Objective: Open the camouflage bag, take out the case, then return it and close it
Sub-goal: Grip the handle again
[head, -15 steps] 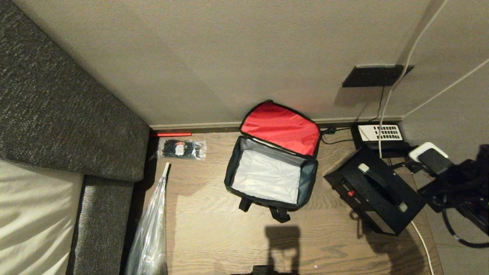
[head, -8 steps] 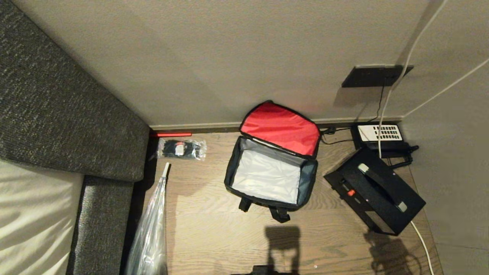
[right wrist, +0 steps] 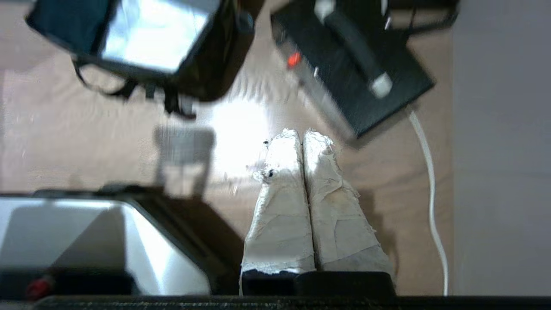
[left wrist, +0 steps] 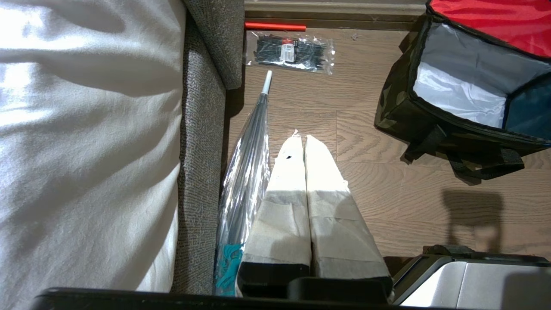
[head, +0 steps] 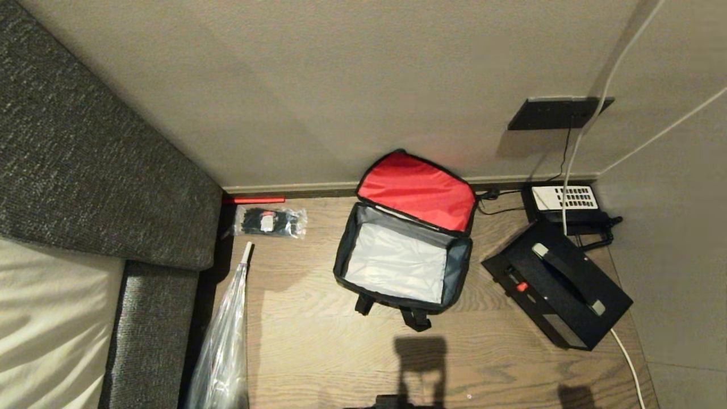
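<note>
1. The wooden floor [head: 318, 341] carried everything.
2. The camouflage bag [head: 400, 261] sat open by the wall, its red lid tipped back.
3. A black case [head: 559, 284] lay just right of it, with a desk phone [head: 565, 200] behind.
4. A packet of cable ties [head: 270, 221] and a clear umbrella [head: 224, 346] lay left.

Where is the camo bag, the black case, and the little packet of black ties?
camouflage bag [head: 417, 190]: head view, red lid lining.
black case [head: 573, 301]: head view, top face.
packet of cable ties [head: 271, 222]: head view, middle.
</note>
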You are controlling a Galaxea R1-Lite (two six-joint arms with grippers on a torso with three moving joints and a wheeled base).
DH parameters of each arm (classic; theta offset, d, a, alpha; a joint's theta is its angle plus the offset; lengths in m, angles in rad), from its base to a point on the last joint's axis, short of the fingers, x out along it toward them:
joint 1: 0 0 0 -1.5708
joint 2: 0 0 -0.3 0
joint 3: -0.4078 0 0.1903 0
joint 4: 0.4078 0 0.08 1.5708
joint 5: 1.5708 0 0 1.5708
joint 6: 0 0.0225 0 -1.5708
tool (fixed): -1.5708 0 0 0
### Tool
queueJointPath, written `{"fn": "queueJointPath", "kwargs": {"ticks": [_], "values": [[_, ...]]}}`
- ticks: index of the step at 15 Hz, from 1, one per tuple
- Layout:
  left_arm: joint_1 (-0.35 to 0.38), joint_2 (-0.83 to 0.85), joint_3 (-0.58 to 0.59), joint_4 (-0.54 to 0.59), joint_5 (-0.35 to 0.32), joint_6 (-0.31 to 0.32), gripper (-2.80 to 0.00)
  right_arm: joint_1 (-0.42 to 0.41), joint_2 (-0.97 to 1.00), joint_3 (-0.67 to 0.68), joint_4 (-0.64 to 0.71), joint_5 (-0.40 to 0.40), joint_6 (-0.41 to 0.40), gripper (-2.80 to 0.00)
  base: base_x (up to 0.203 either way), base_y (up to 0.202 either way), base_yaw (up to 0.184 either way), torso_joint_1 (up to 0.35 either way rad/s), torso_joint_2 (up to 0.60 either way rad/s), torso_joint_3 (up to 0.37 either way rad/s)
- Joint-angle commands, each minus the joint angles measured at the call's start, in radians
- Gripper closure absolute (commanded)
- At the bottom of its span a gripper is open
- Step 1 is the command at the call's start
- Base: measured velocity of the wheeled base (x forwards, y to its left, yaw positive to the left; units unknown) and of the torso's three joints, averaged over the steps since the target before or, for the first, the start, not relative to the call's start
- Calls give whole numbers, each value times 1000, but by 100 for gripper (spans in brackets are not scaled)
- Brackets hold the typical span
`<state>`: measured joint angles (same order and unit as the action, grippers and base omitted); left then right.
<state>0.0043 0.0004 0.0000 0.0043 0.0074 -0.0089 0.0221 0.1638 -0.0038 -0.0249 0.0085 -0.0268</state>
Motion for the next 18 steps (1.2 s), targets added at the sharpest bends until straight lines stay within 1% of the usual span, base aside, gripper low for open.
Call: {"fn": "queueJointPath", "kwargs": {"ticks": [1,3,4,8,12,18], "values": [[0,-2,3,0,0,0,0,-4,-147,3,18,1,-13,0,0,0,0,0,0,0],[0,-2,3,0,0,0,0,-5,-167,4,23,8,-62,0,0,0,0,0,0,0],[0,-2,3,0,0,0,0,-5,-167,4,23,8,-62,0,0,0,0,0,0,0],[0,-2,3,0,0,0,0,-5,-167,4,23,8,-62,0,0,0,0,0,0,0],[0,-2,3,0,0,0,0,-5,-164,3,28,-2,-3,0,0,0,0,0,0,0],[0,-2,3,0,0,0,0,-5,-162,-2,48,-1,-24,0,0,0,0,0,0,0]]}}
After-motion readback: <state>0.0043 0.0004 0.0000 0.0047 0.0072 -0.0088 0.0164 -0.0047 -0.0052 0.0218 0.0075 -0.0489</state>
